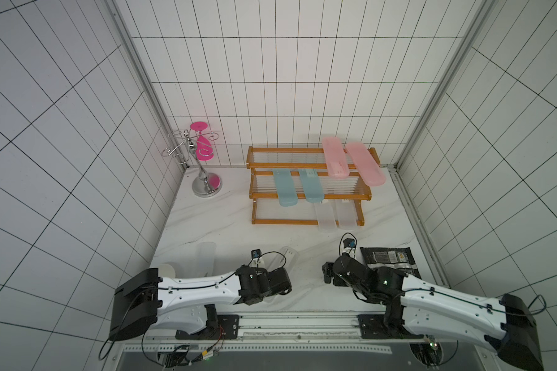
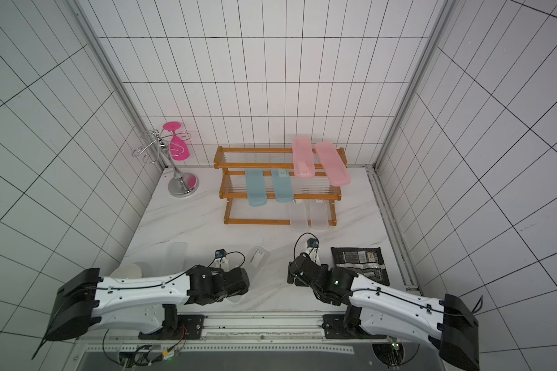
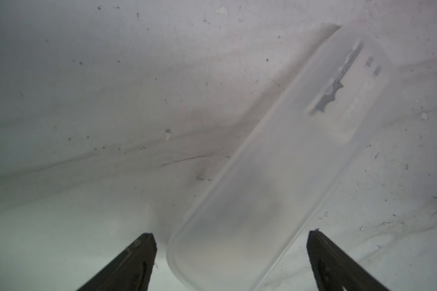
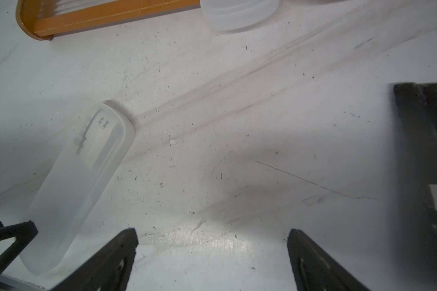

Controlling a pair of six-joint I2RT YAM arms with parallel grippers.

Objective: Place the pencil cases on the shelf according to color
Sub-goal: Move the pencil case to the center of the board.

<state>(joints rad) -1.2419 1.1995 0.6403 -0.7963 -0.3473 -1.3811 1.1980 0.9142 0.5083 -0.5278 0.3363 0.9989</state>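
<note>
Sorting is looking well along. The shelf [image 1: 283, 221] is standing at the back wall, and colour is going by tier. Two pink cases [image 1: 335, 157] are lying on the top tier, two teal cases [image 1: 285, 188] on the middle one, and two frosted cases [image 1: 325, 218] at the right end of the bottom one. All are lying front to back with their near ends overhanging the front rail; the cases appear longer than the tiers are deep.

Two more clear ones are lying loose on the worktop [image 1: 225, 225]. The labelled clear case [image 3: 275, 176] is lying flat and slanted. The left hand [image 3: 231, 234] is hanging over its near end, fingers spread wide to either side, apparently not touching its walls and gripping nothing. My reading: it is lining up to pinch across the narrow width, the only span those fingers could manage on so long a box. The other clear case [image 1: 205, 257] is lying farther left, beside the left arm.

The right hand [image 4: 212, 231] is hovering low over bare worktop, fingers wide apart and empty, between the labelled case and the black foil packet [image 1: 388, 260]. It is moving, its fingers just starting to close.

The bottom tier's left part is showing free, so the clear pair likely belongs there.
</note>
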